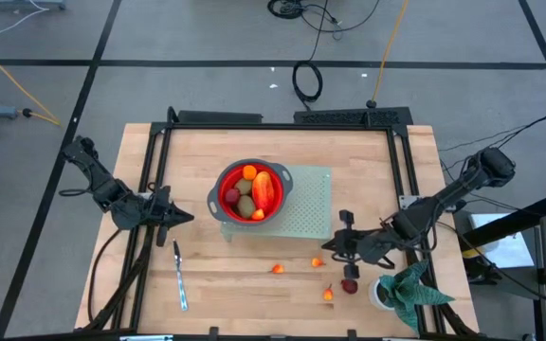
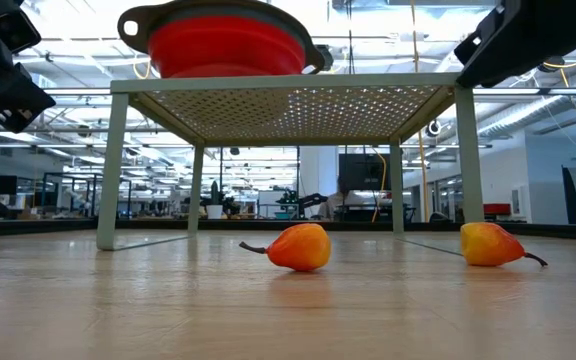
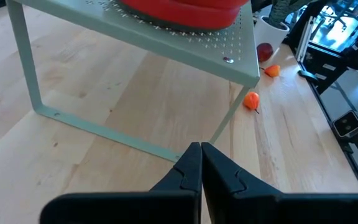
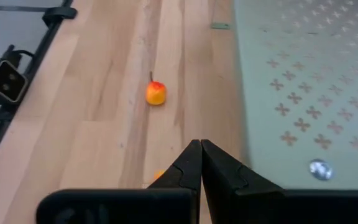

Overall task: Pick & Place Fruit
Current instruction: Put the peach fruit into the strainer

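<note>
Fruit mostly bowled, a few pieces loose on the desk

Fruit left outside lies at the near edge, toward 5 o'clock: a tiny orange piece (image 1: 327,295), a dark red round one (image 1: 349,285) close to the potted plant (image 1: 401,289), then two more orange pieces (image 1: 277,269) (image 1: 317,262) just short of the pale green rack (image 1: 311,204). The right tool (image 1: 341,244) hovers over this scatter at about 4 o'clock with fingers clenched and empty, likely staged well above the desk for the next pick. At 8 o'clock a silver knife (image 1: 179,275) lies untouched. Beyond it the left tool (image 1: 180,218) waits at 9 o'clock, also clenched on nothing, clear of the work. At centre, the red bowl (image 1: 227,183) sits raised on the rack, holding kiwis, the long red-orange piece and others, presumably the drop point.
</note>
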`<state>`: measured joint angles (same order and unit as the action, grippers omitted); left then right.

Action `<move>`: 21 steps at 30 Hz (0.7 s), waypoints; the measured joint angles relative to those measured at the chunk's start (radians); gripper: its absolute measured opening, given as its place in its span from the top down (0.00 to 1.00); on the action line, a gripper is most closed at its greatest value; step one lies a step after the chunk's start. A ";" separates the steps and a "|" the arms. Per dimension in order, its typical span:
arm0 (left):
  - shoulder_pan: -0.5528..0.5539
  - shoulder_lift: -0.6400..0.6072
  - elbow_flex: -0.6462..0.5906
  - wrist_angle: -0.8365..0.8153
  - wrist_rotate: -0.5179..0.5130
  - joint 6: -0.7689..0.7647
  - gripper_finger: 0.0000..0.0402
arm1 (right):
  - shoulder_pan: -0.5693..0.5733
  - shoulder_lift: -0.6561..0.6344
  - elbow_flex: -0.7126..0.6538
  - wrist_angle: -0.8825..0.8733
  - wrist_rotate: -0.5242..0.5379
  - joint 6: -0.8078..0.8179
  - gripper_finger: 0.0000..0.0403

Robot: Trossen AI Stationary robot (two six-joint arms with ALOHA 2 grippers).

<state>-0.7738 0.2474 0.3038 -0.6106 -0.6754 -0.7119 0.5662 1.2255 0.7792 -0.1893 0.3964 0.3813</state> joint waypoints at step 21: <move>0.000 0.000 0.000 -0.024 -0.001 0.002 1.00 | -0.031 0.000 0.000 -0.029 -0.003 -0.029 0.99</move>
<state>-0.7737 0.2474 0.3038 -0.6342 -0.6762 -0.7102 0.5354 1.2251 0.7792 -0.2180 0.3939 0.3520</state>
